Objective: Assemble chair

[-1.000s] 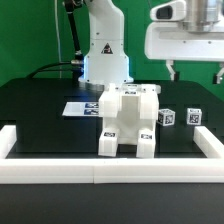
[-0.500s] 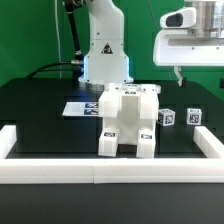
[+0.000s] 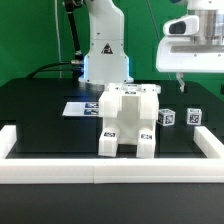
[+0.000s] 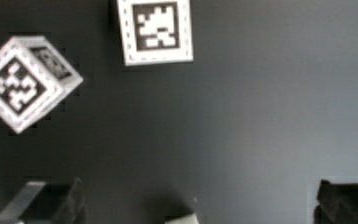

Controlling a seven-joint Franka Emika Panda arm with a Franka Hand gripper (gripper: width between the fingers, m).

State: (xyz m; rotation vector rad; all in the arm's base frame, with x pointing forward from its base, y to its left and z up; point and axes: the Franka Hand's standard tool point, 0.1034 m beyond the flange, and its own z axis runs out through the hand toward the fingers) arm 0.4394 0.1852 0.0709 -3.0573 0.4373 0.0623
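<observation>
Though the chair [image 3: 127, 120] sits untouched mid-table, just in front of the marker board [image 3: 76, 107], the arm has slid toward the exterior view's right and sunk a bit in the last sec. The gripper [image 3: 199, 86] now hangs above the small tagged cubes [image 3: 168, 118] with jaws spread wide, nothing betw. them. Prob. lining up the next loose part. Chair is chunky matte white plastic, blocky w/ square black-and-white tags, on a dull black table [image 3: 40, 115].

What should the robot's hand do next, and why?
Probably lower toward the small tagged blocks. The hand hangs open and empty well above them, and they lie loose on the table beside the partly built chair.
</observation>
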